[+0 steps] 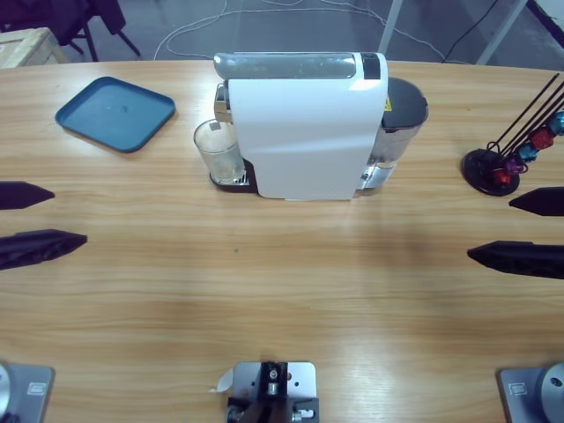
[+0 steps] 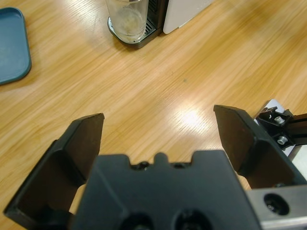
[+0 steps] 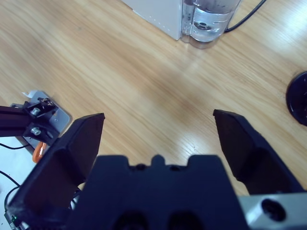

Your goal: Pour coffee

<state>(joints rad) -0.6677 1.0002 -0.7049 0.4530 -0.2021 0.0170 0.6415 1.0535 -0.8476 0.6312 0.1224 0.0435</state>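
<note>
Both arms are parked wide, one at each end of the desk [image 1: 282, 291]. The left hand [image 2: 158, 134] is spread open over bare wood with nothing between its jaws, and the right hand [image 3: 158, 134] is just as open and just as empty.

The prize is the glass [image 1: 218, 152], standing upright on the drip tray under the spout of the white coffee machine [image 1: 304, 123], touching nothing but the tray. The coffee [image 2: 127, 24] looks like only a thin pale film at the bottom, though from the left wrist view it is hard to be sure how much is there.

My read on handling: clear glass, rigid, smooth and slippery, breakable if knocked against the machine. Nearly empty, so light and easy to tip. Best hold is across the side wall around mid-height, jaws squeezing gently, coming from the open side away from the machine's body.

The blue tray [image 1: 115, 112] lies off to the side, and the capsule rack [image 1: 511, 159] stands at the far end.
</note>
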